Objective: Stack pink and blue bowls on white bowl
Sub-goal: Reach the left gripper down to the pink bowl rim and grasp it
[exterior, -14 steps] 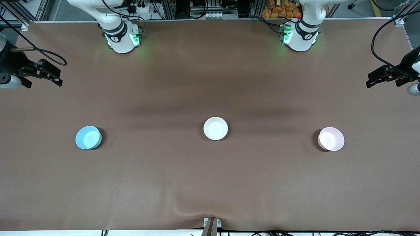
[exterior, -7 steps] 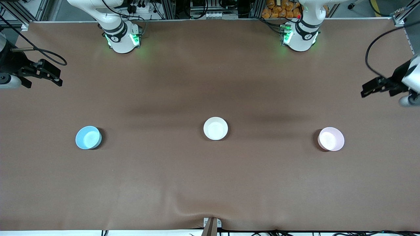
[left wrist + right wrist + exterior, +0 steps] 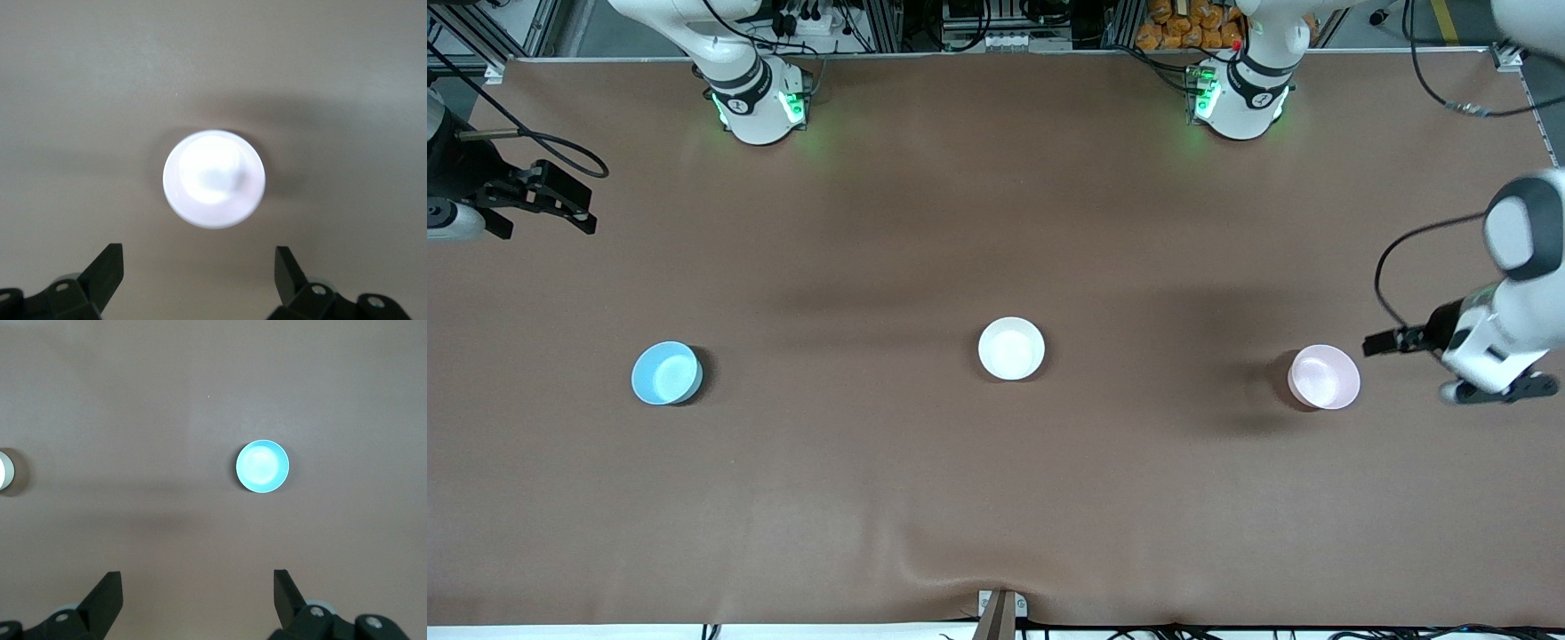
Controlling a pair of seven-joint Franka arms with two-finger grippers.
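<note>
The brown desk (image 3: 996, 498) carries 3 bowls in a loose row, well apart from one another, each upright and empty. Nothing is stacked yet, so the task stands at its first step.

The left arm reaches out over its own end of the desk, with the left gripper (image 3: 1392, 341) up in the air just beside the pink bowl (image 3: 1324, 377). In the left wrist view its fingers (image 3: 107, 267) stand wide apart, with the pink bowl (image 3: 214, 179) centred between and ahead of them, which suggests an approach lined up to take this bowl by its rim.

The right arm waits. The right gripper (image 3: 574, 209) hangs over the desk's edge at the right arm's end, its fingers (image 3: 110, 590) spread and holding nothing; its wrist view looks down on the blue bowl (image 3: 263, 466).

The white bowl (image 3: 1011, 348) sits mid-desk, between the 2 coloured bowls and slightly farther from the front camera than either. That middle spot likely makes it a base both arms can reach.

The blue bowl (image 3: 666, 373) rests toward the right arm's end, untouched.
</note>
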